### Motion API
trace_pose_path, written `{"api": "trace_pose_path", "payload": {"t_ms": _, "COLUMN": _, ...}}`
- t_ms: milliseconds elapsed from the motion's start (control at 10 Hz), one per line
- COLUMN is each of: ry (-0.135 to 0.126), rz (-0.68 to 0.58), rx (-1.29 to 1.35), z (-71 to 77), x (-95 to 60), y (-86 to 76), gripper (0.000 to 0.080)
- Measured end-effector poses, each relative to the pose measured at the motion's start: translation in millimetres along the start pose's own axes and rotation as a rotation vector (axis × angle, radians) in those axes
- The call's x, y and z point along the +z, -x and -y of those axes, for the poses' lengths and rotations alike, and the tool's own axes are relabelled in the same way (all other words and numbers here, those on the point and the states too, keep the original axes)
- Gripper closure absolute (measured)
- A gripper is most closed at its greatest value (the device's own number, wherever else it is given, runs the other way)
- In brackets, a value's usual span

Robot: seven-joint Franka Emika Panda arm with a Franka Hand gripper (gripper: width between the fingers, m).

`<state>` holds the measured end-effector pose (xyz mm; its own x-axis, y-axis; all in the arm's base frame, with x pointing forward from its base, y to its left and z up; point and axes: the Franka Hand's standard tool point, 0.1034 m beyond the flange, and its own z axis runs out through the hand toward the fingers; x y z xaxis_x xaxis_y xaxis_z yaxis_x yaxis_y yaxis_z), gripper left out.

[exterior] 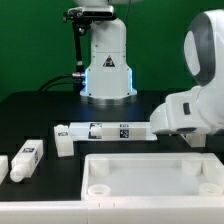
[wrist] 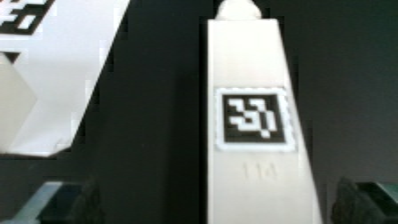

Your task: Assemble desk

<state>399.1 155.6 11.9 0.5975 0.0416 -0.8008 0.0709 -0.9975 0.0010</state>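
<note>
White plastic fills your wrist view: one square leg [wrist: 254, 70] of the kit lies flat on the black desk [wrist: 160, 120]. Its black-and-white tag [wrist: 254, 117] faces the camera and its narrowed tip points away from the hand [wrist: 210, 203]. Your hand is released and spread wide. Its two dark fingers [wrist: 50, 205] stand one on each side of the leg. A strip of bare desk shows between each finger and the white plastic, so nothing is grasped or touched. Just beside this leg, across a dark gap, you see a second white part [wrist: 45, 100] carrying its own tag [wrist: 22, 15]; you cannot tell from this view which piece it is.

In the exterior view, the tabletop panel [exterior: 150, 175] lies at six o'clock, rim up, with a round socket [exterior: 98, 186] showing in each near corner. At eight o'clock, well apart from the panel, a loose leg [exterior: 28, 157] with a tag lies on the desk, and another white piece [exterior: 3, 163] is cut off by the frame at nine o'clock. Near the centre the marker board [exterior: 110, 130] stretches across, with a white block [exterior: 64, 140] touching or just beside its nine o'clock end; which, you cannot tell. The robot base [exterior: 105, 60] with its blue light [exterior: 87, 78] stands at twelve o'clock. The arm [exterior: 192, 105] reaches in from three o'clock, and its bulk hides the hand in this view.
</note>
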Motion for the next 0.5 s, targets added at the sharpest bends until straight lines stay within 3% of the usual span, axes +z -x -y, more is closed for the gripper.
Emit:
{"api": "trace_pose_path", "payload": {"t_ms": 100, "ry": 0.006, "rz": 0.025, "rx": 0.025, "z": 2.4, "x": 6.8, "y": 0.5, "gripper": 0.0151}}
{"api": "trace_pose_path", "payload": {"t_ms": 400, "ry": 0.005, "rz": 0.032, "rx": 0.036, "z": 0.9, "x": 7.1, "y": -2.9, "gripper": 0.0193}}
{"api": "trace_pose_path", "payload": {"t_ms": 500, "ry": 0.005, "rz": 0.033, "rx": 0.037, "z": 0.7, "x": 7.4, "y": -3.0, "gripper": 0.0332}}
